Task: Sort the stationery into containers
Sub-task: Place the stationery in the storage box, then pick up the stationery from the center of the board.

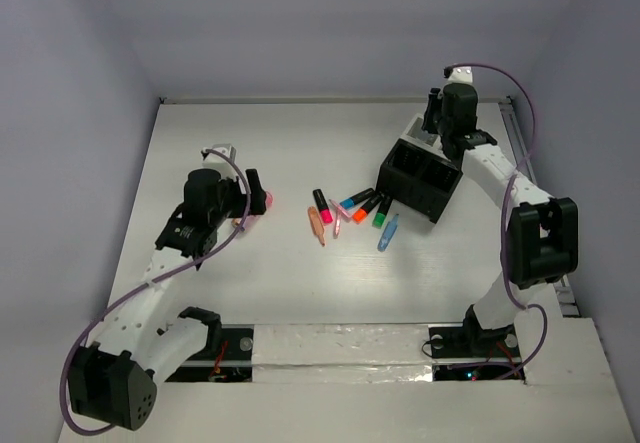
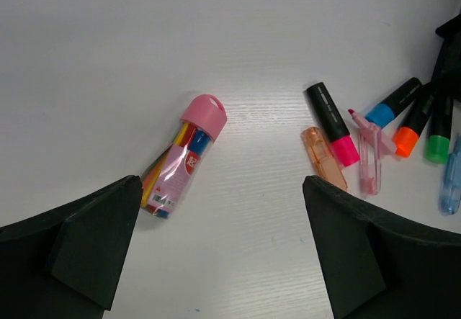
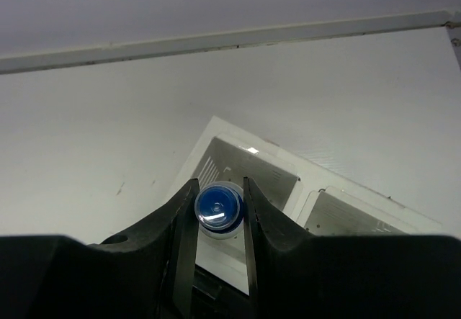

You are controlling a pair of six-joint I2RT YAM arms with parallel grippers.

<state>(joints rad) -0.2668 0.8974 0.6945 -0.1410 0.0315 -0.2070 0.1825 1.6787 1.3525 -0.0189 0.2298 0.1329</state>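
My left gripper (image 1: 254, 195) is open and high over the table; in the left wrist view (image 2: 221, 189) nothing is between its fingers. A pink round-topped tube of pens (image 2: 180, 157) lies just ahead of it, by the left finger (image 1: 266, 200). Pink (image 2: 331, 123), blue (image 2: 392, 103), orange (image 2: 414, 126) and green (image 2: 438, 135) markers, an orange cap (image 2: 323, 158) and clear pink (image 2: 369, 157) and blue (image 2: 450, 178) pieces lie mid-table (image 1: 355, 213). My right gripper (image 3: 219, 211) is shut on the blue-capped bottle (image 3: 218, 209) above the white box (image 3: 259, 171).
The black divided box (image 1: 420, 178) stands tilted right of the markers, with the white box (image 1: 418, 131) right behind it under my right gripper (image 1: 441, 135). Walls close the table at the back and both sides.
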